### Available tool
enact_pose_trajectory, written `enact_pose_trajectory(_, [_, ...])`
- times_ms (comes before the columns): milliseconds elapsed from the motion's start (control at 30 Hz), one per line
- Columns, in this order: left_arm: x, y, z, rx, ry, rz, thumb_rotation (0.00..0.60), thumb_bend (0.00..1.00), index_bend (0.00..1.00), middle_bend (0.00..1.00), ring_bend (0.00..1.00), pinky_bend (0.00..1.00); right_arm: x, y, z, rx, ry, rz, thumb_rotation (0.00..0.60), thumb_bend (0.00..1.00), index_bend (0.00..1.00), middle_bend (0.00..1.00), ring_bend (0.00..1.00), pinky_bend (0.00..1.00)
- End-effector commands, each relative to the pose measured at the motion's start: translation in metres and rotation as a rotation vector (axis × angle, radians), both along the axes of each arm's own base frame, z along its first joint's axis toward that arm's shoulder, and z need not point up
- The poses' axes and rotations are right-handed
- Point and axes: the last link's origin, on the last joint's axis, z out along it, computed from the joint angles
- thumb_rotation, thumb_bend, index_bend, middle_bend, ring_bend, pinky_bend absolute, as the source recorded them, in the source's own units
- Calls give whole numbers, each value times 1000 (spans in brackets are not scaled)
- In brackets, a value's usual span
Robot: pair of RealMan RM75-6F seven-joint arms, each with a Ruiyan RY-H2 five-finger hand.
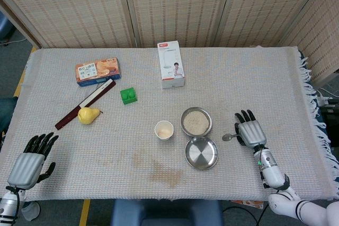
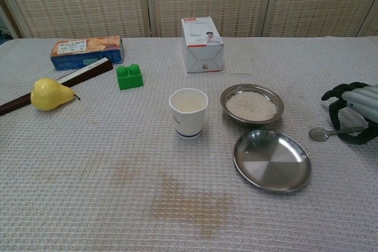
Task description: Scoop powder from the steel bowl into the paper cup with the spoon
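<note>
The steel bowl (image 1: 196,121) (image 2: 252,104) of pale powder stands right of centre. Just to its left is the white paper cup (image 1: 164,130) (image 2: 188,113), upright. The spoon (image 1: 228,137) (image 2: 321,134) lies low over the cloth right of the bowl, its small bowl end pointing left. My right hand (image 1: 251,132) (image 2: 353,113) arches over the spoon's handle, with dark fingers curled down on one side and the thumb on the other, gripping it. My left hand (image 1: 25,163) hovers at the front left edge of the table with its fingers apart, holding nothing.
An empty steel plate (image 1: 201,153) (image 2: 272,160) lies in front of the bowl. Further off are a white carton (image 1: 171,64), a green block (image 1: 128,96), a yellow pear (image 1: 88,115), a dark stick (image 1: 85,104) and a biscuit box (image 1: 97,71).
</note>
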Motion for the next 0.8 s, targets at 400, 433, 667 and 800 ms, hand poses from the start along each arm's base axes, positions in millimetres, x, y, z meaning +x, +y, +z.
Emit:
enact_pose_trajectory(400, [1,0,0,-3,-6,-2,600,420,0,0,0,71,6,3,3,-11,16,43,600,322,667,346,66,0])
enact_pose_trajectory(433, [1,0,0,-3,-7,-2,600,420,0,0,0,72,7,3,4,-13,18,47,600,324,668,348,66,0])
enact_pose_trajectory(667, [1,0,0,-6,-15,-2,600,420,0,0,0,73,12,4,5,-33,20,80,600,333,724,413,92,0])
enact_pose_trajectory(800, [1,0,0,-7,-15,-2,600,420,0,0,0,73,14,4,5,-45,24,95,600,337,761,454,118,0])
